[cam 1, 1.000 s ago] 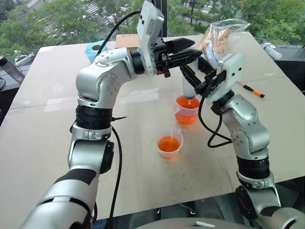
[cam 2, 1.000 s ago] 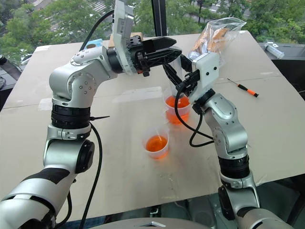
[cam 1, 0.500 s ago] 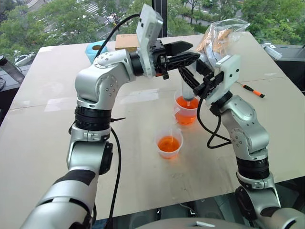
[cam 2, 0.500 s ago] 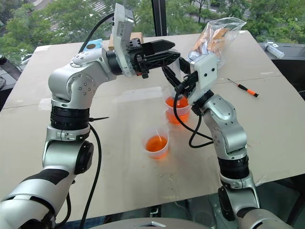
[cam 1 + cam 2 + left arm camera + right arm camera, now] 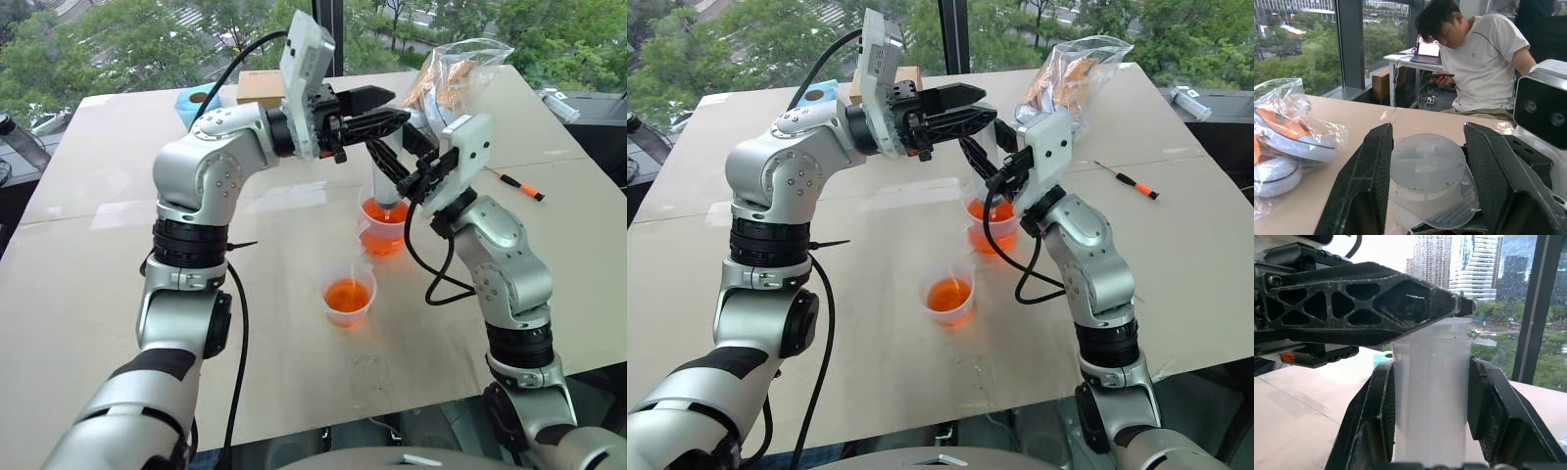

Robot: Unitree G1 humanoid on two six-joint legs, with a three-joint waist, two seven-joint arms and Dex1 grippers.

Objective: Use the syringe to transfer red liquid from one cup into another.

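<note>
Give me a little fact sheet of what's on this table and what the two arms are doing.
syringe: upright, tip down in the big cup
big cup: holds red liquid, on the table
small cup: nearer the robot, also holds red liquid, standing free
right tool: shut on the syringe barrel
left tool: fingers either side of the plunger top
screwdriver: lying at the table's right
plastic bag: at the far edge
person: seated beyond the table, looking at a phone
</note>
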